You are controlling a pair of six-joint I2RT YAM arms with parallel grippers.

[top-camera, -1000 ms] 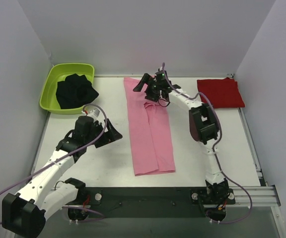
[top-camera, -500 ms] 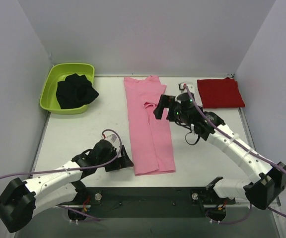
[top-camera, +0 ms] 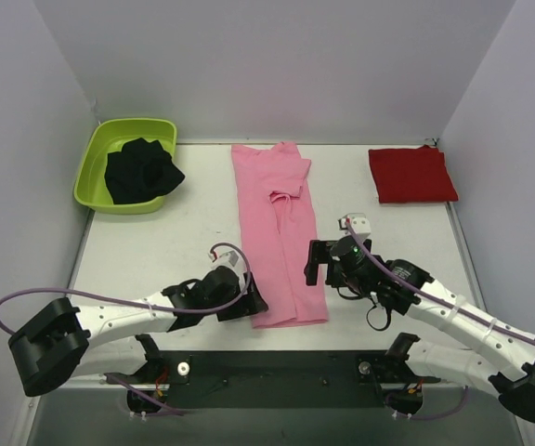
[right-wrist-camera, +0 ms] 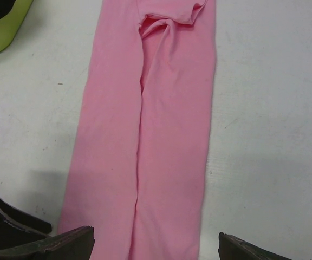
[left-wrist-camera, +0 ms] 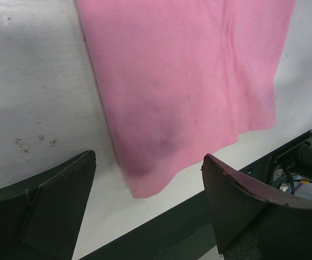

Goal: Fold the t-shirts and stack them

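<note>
Two t-shirts lie on the white worktop (top-camera: 165, 246) in the top external view. The pink t-shirt (top-camera: 281, 237) is folded lengthwise into a long strip that runs from the far edge towards the arm bases, with a small bunched fold near its far end. The red t-shirt (top-camera: 411, 174) lies folded into a flat rectangle at the far right, well apart from the pink one. At the far left stands a lime green tub (top-camera: 86, 167) with a crumpled black cloth (top-camera: 140, 170) inside. The left end effector (top-camera: 249, 302) is low at the near left corner of the pink t-shirt, and the right end effector (top-camera: 319, 265) is just beside the strip's right edge, near its near end.

In the left wrist view, the left end effector (left-wrist-camera: 149, 157) has its jaws spread wide and holds nothing. The near left corner of the pink t-shirt (left-wrist-camera: 183, 81) lies flat on the worktop (left-wrist-camera: 31, 81) between and just ahead of the two dark fingers (left-wrist-camera: 47, 200).

In the right wrist view, the right end effector (right-wrist-camera: 156, 241) is also spread wide and empty, with the pink t-shirt (right-wrist-camera: 156, 124) stretching away from the gap between its fingers (right-wrist-camera: 253, 246). A corner of the lime green tub (right-wrist-camera: 4, 32) shows at the top left.
</note>
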